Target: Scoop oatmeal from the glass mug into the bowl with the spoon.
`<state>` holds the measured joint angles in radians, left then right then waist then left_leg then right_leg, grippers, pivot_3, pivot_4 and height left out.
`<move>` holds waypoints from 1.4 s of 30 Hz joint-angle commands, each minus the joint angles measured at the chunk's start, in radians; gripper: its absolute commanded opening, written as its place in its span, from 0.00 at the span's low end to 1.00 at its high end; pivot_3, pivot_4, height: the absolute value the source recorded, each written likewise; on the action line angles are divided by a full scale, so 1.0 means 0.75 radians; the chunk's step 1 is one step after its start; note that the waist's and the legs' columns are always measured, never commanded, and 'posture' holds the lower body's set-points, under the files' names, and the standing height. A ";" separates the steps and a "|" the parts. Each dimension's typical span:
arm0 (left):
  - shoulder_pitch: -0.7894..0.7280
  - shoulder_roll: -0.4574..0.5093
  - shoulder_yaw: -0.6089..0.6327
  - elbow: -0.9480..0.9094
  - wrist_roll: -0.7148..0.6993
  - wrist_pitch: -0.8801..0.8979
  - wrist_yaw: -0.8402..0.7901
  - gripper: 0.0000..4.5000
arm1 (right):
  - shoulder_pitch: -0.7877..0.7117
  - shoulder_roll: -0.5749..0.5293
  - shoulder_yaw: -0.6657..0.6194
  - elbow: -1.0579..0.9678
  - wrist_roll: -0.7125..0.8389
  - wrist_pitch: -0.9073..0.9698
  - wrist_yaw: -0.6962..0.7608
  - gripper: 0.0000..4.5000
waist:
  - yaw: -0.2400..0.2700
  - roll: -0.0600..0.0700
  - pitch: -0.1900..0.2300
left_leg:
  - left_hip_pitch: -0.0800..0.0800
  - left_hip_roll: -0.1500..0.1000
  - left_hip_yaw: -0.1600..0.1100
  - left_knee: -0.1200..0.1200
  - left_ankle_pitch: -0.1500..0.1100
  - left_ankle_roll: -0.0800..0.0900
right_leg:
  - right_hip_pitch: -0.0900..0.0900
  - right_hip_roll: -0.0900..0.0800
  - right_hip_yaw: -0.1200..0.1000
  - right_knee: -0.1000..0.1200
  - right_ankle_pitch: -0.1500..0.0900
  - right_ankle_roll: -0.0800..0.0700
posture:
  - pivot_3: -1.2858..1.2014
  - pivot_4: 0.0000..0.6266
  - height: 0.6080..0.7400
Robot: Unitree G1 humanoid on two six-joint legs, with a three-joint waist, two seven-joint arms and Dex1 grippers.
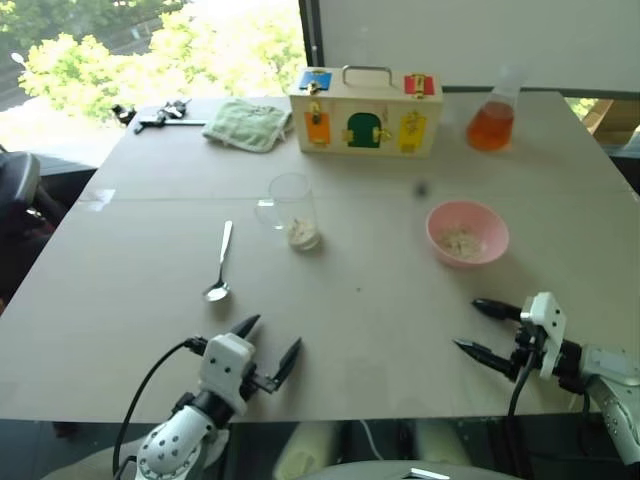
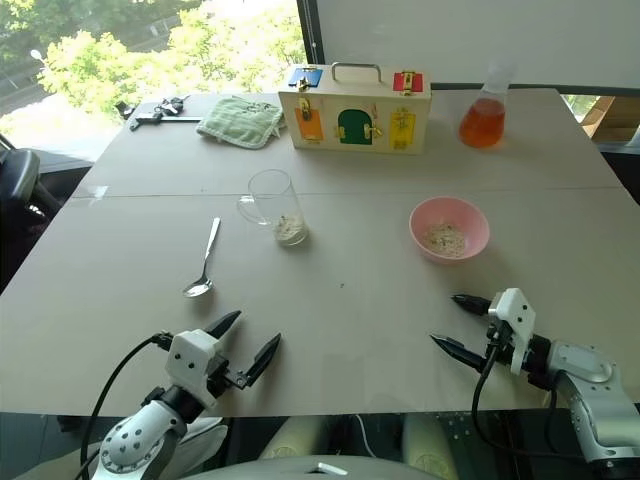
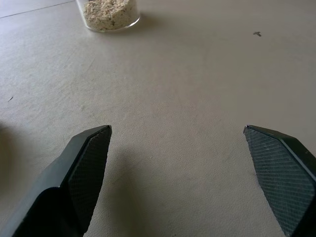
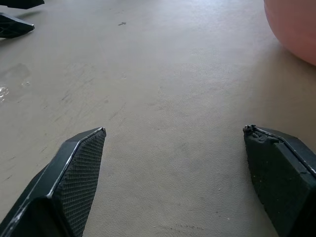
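Slim shiny silver metal spoon [image 1: 219, 264] lying flat on the grey tabletop [image 1: 360, 300], left of the clear glass mug [image 1: 292, 209]. Probably light, slippery; best pinched mid-handle. Both fingers wide open, empty.

Pink bowl [image 1: 467, 233]; silver spoon [image 1: 220, 264]; clear mug [image 1: 292, 209], beige oatmeal [image 1: 303, 234]; orange flask [image 1: 491, 118]; green cloth [image 1: 247, 124].

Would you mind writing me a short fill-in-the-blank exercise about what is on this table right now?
1. The spoon lies on the table, on the robot's ____ of the glass mug.
2. The bowl is ____ in colour.
3. Both the left gripper and the right gripper are ____ and hold nothing.
4. The flask holds ____ liquid.

Missing words: left; pink; open; orange
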<state>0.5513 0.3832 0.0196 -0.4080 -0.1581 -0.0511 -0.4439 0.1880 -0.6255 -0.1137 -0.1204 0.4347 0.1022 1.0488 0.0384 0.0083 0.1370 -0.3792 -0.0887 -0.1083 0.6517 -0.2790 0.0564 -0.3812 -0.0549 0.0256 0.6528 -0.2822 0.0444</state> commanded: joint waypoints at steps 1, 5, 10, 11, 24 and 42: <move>0.043 -0.002 -0.028 0.036 0.033 0.022 -0.003 1.00 | -0.001 -0.007 0.017 0.001 -0.008 -0.005 0.018 1.00 | 0.000 0.000 0.000 | 0.000 0.000 0.000 0.000 0.000 0.000 | 0.000 0.000 0.000 0.000 0.000 0.000 | 0.52 0.24 1.00; 0.043 -0.003 -0.029 0.034 0.031 0.024 0.001 1.00 | -0.003 -0.005 0.016 0.007 -0.013 -0.010 0.020 1.00 | 0.000 0.000 0.000 | 0.000 0.000 0.000 0.000 0.000 0.000 | 0.000 0.000 0.000 0.000 0.000 0.000 | 0.52 0.24 1.00; 0.039 -0.006 -0.021 0.029 0.015 0.034 0.002 1.00 | 0.000 -0.005 0.006 -0.004 -0.005 -0.007 0.017 1.00 | 0.000 0.000 0.000 | 0.000 0.000 0.000 0.000 0.000 0.000 | 0.000 0.000 0.000 0.000 0.000 0.000 | 0.52 0.24 1.00; 0.038 -0.014 -0.015 0.023 -0.005 0.054 0.008 1.00 | -0.001 -0.005 0.004 -0.007 -0.002 -0.008 0.018 1.00 | 0.000 0.000 0.000 | 0.000 0.000 0.000 0.000 0.000 0.000 | 0.000 0.000 0.000 0.000 0.000 0.000 | 0.52 0.24 1.00; -0.046 -0.029 0.101 -0.239 -0.133 0.307 0.088 1.00 | -0.074 -0.022 0.029 -0.253 0.150 0.143 0.037 1.00 | 0.000 -0.005 0.007 | -0.001 0.000 0.000 0.001 0.000 0.000 | -0.001 0.000 -0.001 0.001 0.000 0.000 | 0.52 0.24 1.00; -0.685 0.028 0.392 -0.049 -0.208 1.114 0.401 1.00 | -0.233 -0.097 0.108 -0.619 0.265 0.391 -0.035 1.00 | 0.002 -0.019 0.014 | -0.005 -0.003 -0.003 0.003 0.007 -0.012 | -0.011 0.001 -0.002 0.011 0.001 0.000 | 0.52 0.24 1.00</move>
<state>0.0512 0.3896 0.3115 -0.4397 -0.3044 0.7707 -0.1300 0.0072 -0.6885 -0.0247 -0.5415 0.6380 0.4103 1.0149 0.0399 -0.0060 0.1477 -0.3833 -0.0911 -0.1109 0.6537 -0.2735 0.0476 -0.3894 -0.0546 0.0239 0.6611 -0.2817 0.0445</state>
